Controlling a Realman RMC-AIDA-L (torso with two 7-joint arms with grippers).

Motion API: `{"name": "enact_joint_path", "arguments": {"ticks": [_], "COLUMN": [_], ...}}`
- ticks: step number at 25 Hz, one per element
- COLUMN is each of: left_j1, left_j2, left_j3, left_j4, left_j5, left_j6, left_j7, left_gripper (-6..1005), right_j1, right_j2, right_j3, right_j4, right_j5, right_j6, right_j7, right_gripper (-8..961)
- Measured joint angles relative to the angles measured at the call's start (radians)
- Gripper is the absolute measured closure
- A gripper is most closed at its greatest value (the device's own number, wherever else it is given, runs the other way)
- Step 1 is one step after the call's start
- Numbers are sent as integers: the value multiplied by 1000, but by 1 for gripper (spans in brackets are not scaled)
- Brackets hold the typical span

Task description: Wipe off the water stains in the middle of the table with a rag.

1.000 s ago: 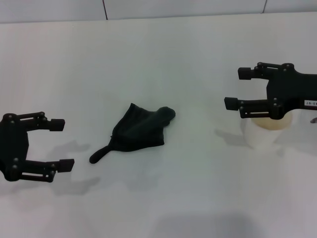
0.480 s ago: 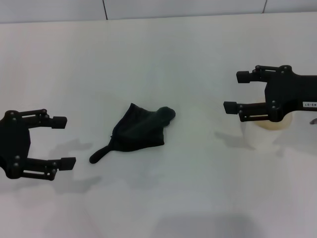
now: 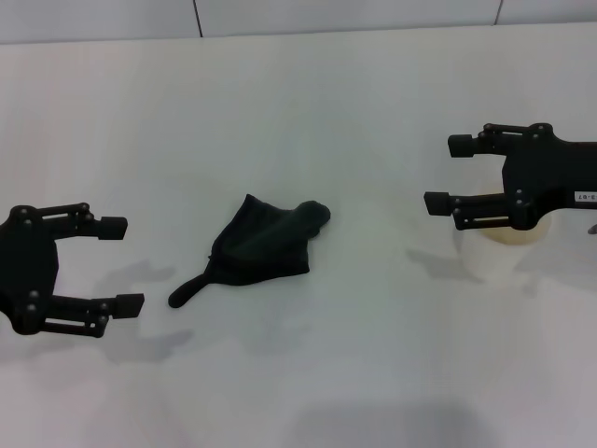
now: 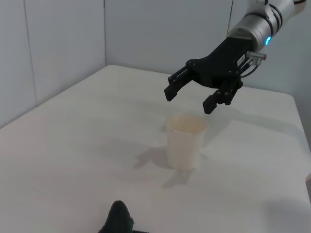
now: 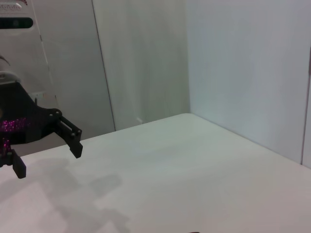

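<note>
The black rag (image 3: 261,250) lies crumpled on the white table (image 3: 308,112), left of the middle, with its narrow tail pointing toward my left gripper. Its dark corner (image 4: 119,219) also shows in the left wrist view. My left gripper (image 3: 121,264) hovers open to the left of the rag, a short gap away, holding nothing. The open left gripper (image 5: 48,160) shows again in the right wrist view. At the right, my right gripper (image 3: 448,174) hangs open just above a cream-white cup (image 3: 499,254), also empty. The water stains do not show in any view.
The cup (image 4: 185,141) stands upright under the right gripper (image 4: 189,99) in the left wrist view. A grey seamed wall (image 3: 280,14) runs along the table's far edge. Bare white tabletop lies between the rag and the cup.
Both grippers have drifted only slightly and stayed open. The rag and the cup have not moved.
</note>
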Motion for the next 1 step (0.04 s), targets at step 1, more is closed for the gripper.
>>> {"name": "enact_joint_path", "arguments": {"ticks": [1], "left_j1": [0], "left_j2": [0], "left_j3": [0], "left_j4": [0], "left_j5": [0], "left_j6": [0], "left_j7": [0], "left_gripper": [105], "right_j1": [0], "right_j2": [0], "right_j3": [0], "right_j4": [0], "right_j5": [0], "right_j6": [-1], "right_j7": [0], "right_gripper": [128]}}
